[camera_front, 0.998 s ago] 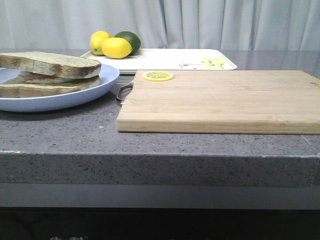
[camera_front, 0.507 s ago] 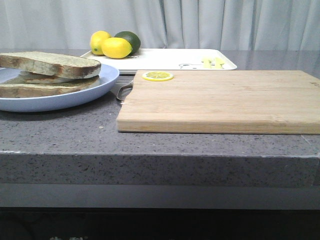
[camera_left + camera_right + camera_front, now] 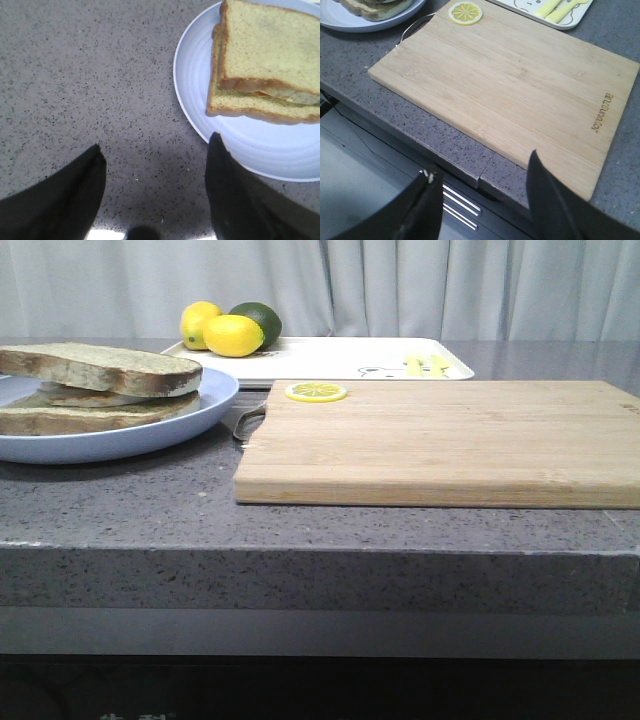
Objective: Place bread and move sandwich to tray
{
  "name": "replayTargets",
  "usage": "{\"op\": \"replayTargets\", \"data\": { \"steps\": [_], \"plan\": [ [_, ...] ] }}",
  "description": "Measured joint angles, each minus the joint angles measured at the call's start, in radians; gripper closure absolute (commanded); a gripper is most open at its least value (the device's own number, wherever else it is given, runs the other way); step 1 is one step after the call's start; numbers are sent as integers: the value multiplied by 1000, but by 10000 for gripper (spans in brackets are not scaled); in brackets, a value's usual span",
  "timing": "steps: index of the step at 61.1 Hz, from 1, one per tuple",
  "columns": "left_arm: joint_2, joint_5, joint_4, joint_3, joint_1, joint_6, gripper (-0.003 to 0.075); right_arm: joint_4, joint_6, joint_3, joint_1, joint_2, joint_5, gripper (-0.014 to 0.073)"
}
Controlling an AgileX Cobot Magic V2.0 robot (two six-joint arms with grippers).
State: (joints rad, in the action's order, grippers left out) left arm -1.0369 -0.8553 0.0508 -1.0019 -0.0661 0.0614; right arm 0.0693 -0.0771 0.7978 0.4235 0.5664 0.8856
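Already the bread (image 3: 100, 368) sits as the top slice of the sandwich (image 3: 95, 390), slightly skewed over the egg and lower slice on the pale blue plate (image 3: 215, 400), so judging by this the placing step is done and the move to the tray is what remains. The left gripper (image 3: 156, 155) hangs over the speckled grey counter (image 3: 120, 500) with its jaws apart and empty, the plate's rim at about two o'clock from it in the left wrist view, probably poised to take that rim. The bread's face is porous and matte with a brown crust; the plate looks smooth and glazed.

Next comes the wooden cutting board (image 3: 440, 445), flat and fine-grained, bearing only a lemon slice (image 3: 316, 392) at its far left corner. Behind it lies the tray (image 3: 330, 358), glossy white and shallow, with lemons and a lime (image 3: 232, 328) at its ten o'clock corner, leaving bare room for the plate. The right gripper (image 3: 482, 175) hovers beyond the counter's near edge, jaws apart, holding nothing.
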Motion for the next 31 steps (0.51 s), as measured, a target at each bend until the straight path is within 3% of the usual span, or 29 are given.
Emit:
{"op": "replayTargets", "data": {
  "steps": [31],
  "plan": [
    [-486,-40,-6,-278,0,0,290,0,0,0,0,0,1,190]
  ]
}}
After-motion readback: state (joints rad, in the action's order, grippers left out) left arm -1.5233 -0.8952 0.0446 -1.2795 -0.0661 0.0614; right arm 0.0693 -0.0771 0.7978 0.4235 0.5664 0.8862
